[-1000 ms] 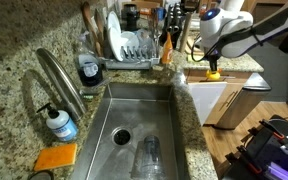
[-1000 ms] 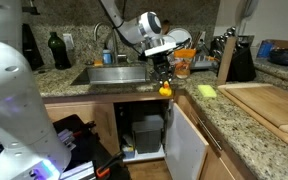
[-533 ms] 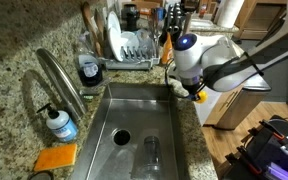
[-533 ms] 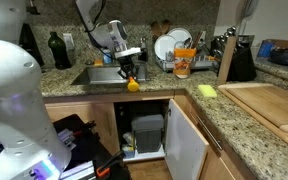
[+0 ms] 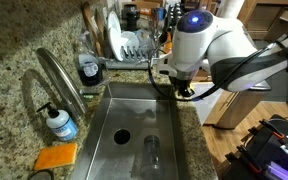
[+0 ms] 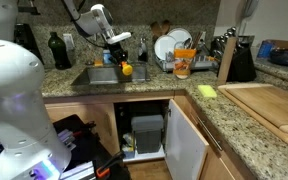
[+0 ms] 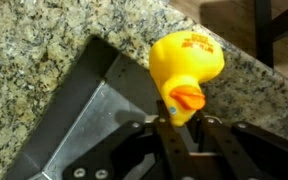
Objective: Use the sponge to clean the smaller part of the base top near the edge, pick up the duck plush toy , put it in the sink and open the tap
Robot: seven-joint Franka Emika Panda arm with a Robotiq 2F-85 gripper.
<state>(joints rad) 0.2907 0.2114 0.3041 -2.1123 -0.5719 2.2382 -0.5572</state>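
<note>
As jaws grip the rubber duck — sink (image 7: 89,115) lies close.

An exterior view looks steeply down from close above the deep stainless-steel sink (image 5: 109,118). An exterior view from farther back in the room faces the wooden cabinet fronts (image 6: 94,110), from above the speckled granite countertop (image 6: 246,128). The wrist view looks down from very near, and all three share the sink rim and the granite around it.

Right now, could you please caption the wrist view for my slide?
End effector gripping the yellow rubber duck above the stainless-steel sink and granite countertop.
</note>
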